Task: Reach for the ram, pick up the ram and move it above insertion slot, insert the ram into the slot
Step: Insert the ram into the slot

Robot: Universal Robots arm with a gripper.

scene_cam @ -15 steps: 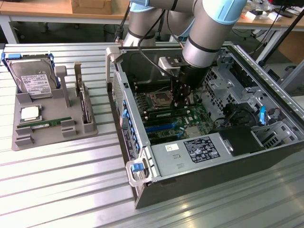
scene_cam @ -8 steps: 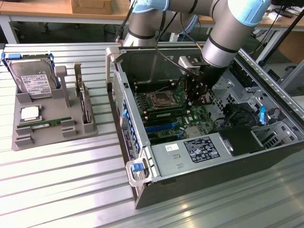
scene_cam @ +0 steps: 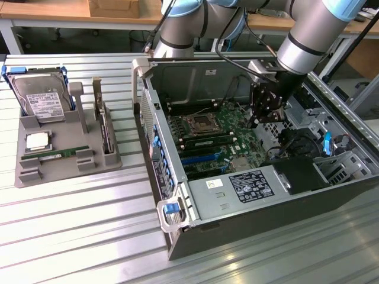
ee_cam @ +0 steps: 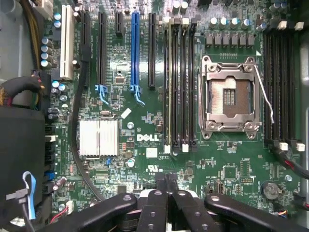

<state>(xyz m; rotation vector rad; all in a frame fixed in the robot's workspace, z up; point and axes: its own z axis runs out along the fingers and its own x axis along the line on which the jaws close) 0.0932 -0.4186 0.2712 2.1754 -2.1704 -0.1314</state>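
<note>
The hand (scene_cam: 260,118) is hanging inside the open PC case (scene_cam: 177,248), over the motherboard (ee_cam: 145,140), w/ its 2 fingers (ee_cam: 159,198) pressed together and nothing between them. It isn't touching the board.

A ram (scene_cam: 56,155) is lying flat in the grey tray (scene_cam: 65,168) on the surface (scene_cam: 77,225), at the exterior view's left, well apart from the hand, just beside the square processor chip (scene_cam: 37,140) and below the hard drive (scene_cam: 41,97). A 2nd green stick (ee_cam: 168,82) seems to be sitting edge-up in 1 black slot of the bank beside the CPU socket (ee_cam: 229,94). The neighbouring slot (ee_cam: 186,82) is standing empty, pale clips at its ends. Which stick is the task's own can't be told.

Handling, as a judgement: the ram is looking light, thin and stiff, but fragile; chips and contact edge are wanting no pinching. The best hold is probably across the 2 flat faces near mid-length, along the top edge, keeping it level. It's likely slippery w/ such a narrow bite, and skew at the slot is risking bent contacts.
</note>
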